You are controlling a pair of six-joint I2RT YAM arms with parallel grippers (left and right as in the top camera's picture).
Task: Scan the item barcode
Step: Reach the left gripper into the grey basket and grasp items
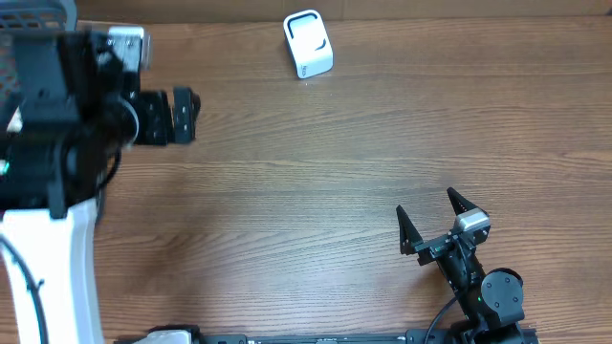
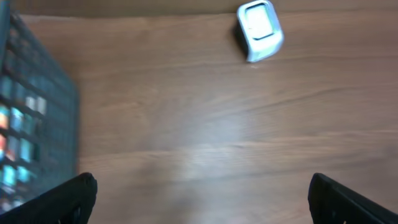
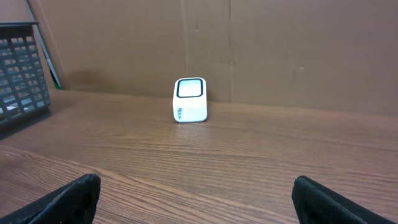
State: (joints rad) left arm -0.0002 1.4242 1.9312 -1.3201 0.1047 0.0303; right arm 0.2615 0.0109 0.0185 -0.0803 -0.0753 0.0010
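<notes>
The white barcode scanner [image 1: 308, 43] stands at the back middle of the wooden table, its window lit in the right wrist view [image 3: 190, 99]; it also shows top right in the left wrist view [image 2: 259, 30]. No item is plainly in view; only blurred coloured shapes [image 2: 13, 143] show through the basket's mesh. My left gripper [image 1: 184, 117] hangs high over the table's left part, open and empty [image 2: 200, 186]. At the front right, my right gripper [image 1: 426, 203] rests low, open and empty [image 3: 196, 183], and points toward the scanner.
A dark mesh basket [image 1: 29, 19] stands at the back left corner, beside the left arm [image 2: 37, 112] and far left in the right wrist view [image 3: 22, 68]. A brown cardboard wall [image 3: 280, 50] closes off the back of the table.
</notes>
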